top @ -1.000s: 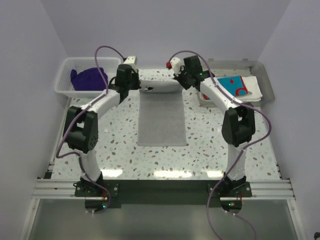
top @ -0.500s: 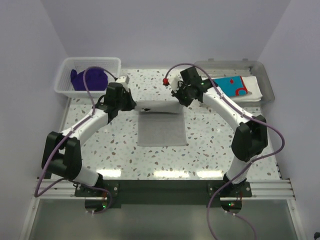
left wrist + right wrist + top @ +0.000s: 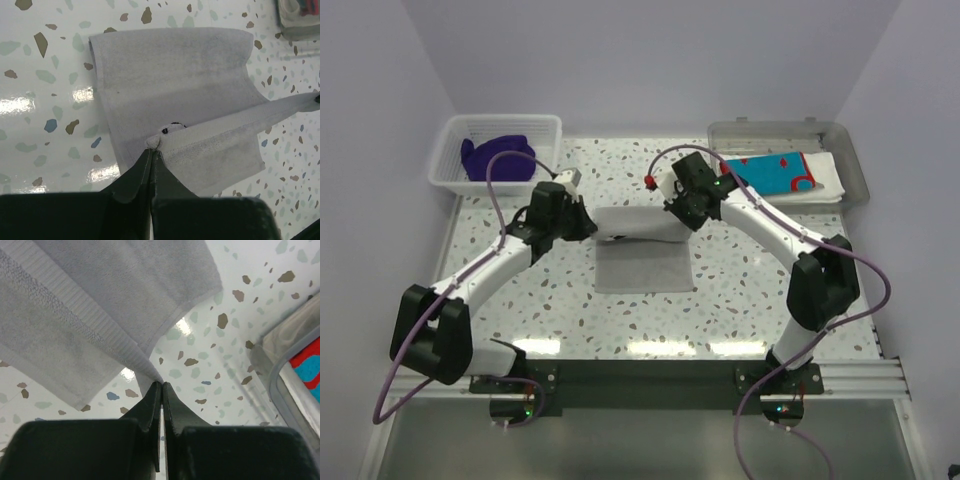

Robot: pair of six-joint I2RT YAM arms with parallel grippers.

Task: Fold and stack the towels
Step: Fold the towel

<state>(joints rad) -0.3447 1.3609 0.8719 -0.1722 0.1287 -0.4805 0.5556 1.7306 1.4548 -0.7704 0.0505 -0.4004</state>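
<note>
A grey towel point(image 3: 642, 262) lies in the middle of the speckled table, its far edge lifted and carried over the near part. My left gripper point(image 3: 588, 228) is shut on its left far corner point(image 3: 156, 141). My right gripper point(image 3: 682, 226) is shut on its right far corner point(image 3: 156, 378). The lifted edge point(image 3: 638, 224) hangs taut between them above the flat half point(image 3: 165, 75). A dark purple towel point(image 3: 498, 157) lies bunched in the white basket point(image 3: 455, 132). A turquoise-and-red towel point(image 3: 777, 172) lies on a white one point(image 3: 830, 178) in the clear tray point(image 3: 850, 160). The mint towel is not in view.
The white slatted basket stands at the far left corner and the clear tray at the far right corner; the tray's edge shows in the right wrist view point(image 3: 280, 370). Purple cables arch over both arms. Pale walls close in the table on three sides.
Both grippers have moved toward the near edge with the towel's far edge, drawing it over the flat part. The visible flat part has become shorter.
</note>
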